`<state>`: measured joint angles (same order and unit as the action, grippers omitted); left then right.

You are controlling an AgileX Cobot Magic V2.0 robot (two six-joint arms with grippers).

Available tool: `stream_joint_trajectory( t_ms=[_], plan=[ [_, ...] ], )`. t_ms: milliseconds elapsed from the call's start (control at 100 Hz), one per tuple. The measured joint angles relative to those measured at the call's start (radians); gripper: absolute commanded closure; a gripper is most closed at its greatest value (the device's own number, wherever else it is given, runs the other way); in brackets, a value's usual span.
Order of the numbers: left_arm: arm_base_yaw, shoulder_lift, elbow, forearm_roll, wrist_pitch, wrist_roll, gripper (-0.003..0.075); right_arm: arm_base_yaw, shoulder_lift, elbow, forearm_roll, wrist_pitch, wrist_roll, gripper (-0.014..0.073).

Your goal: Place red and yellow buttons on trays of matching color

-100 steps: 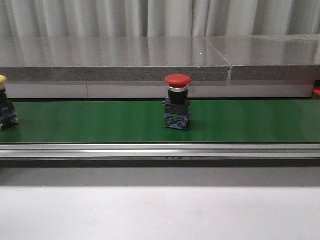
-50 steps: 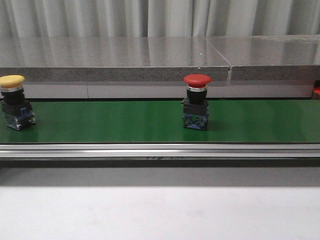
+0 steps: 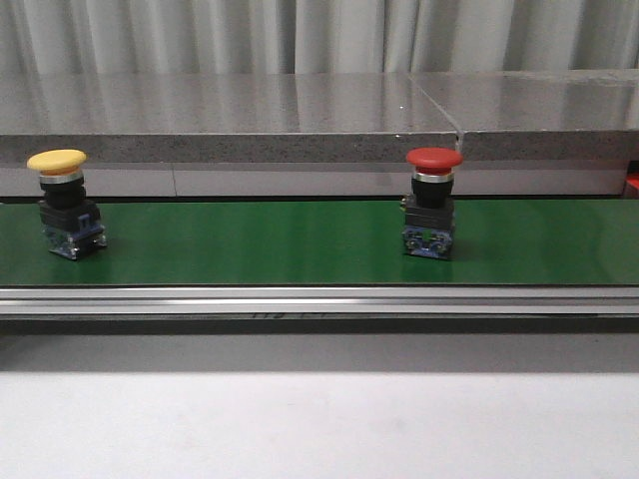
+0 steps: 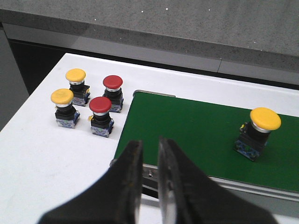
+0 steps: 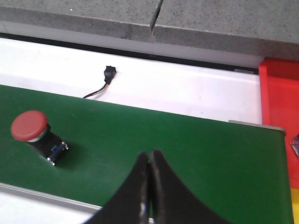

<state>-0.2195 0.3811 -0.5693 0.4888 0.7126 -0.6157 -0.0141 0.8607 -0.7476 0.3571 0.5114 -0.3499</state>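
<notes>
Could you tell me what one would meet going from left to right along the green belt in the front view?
Yellow button → red button, both standing upright on the green belt, well apart from each other.

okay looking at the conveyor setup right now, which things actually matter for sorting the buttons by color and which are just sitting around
Matter for the job:
- red button on the green belt
- yellow button on the belt
- red tray past the belt's end
- four spare buttons waiting on the white table

Just sitting around:
- black connector with wire
- grey stone ledge
</notes>
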Motion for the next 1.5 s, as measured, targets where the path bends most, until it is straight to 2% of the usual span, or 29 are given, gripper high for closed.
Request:
stream_joint_trajectory(
  t_ms=[280,350,440,560,610,680,750,990,1350,1500],
  plan=[
    [0.0,-0.002,0.0,0.007,0.0,0.0,0.0739,0.0,0.0,0.0,0.0,-0.002,0.0,0.0652],
    [0.0,-0.002,0.0,0.008,0.0,0.0,0.0739,0.0,0.0,0.0,0.0,0.0,0.0,0.0603],
    [0.0,-0.002,0.0,0.009,0.0,0.0,0.0739,0.0,0.0,0.0,0.0,0.017,0.0,0.0454],
    [0.0,-0.002,0.0,0.009,0.0,0.0,0.0739,0.0,0.0,0.0,0.0,0.059,0.0,0.0126],
    [0.0,-0.002,0.0,0.009,0.0,0.0,0.0739,0.0,0.0,0.0,0.0,0.068,0.0,0.0017],
    [0.0,-0.002,0.0,0.009,0.0,0.0,0.0739,0.0,0.0,0.0,0.0,0.081,0.0,-0.0077],
    [0.0,-0.002,0.0,0.009,0.0,0.0,0.0739,0.0,0.0,0.0,0.0,0.084,0.0,-0.0049],
    [0.0,-0.002,0.0,0.009,0.0,0.0,0.0739,0.003,0.042,-0.028,0.0,0.089,0.0,-0.0048],
    [0.0,-0.002,0.0,0.009,0.0,0.0,0.0739,0.125,0.299,-0.119,0.0,0.108,-0.008,-0.0048],
    [0.0,-0.002,0.0,0.009,0.0,0.0,0.0739,0.139,0.399,-0.138,0.0,0.082,-0.013,-0.0039]
  ],
)
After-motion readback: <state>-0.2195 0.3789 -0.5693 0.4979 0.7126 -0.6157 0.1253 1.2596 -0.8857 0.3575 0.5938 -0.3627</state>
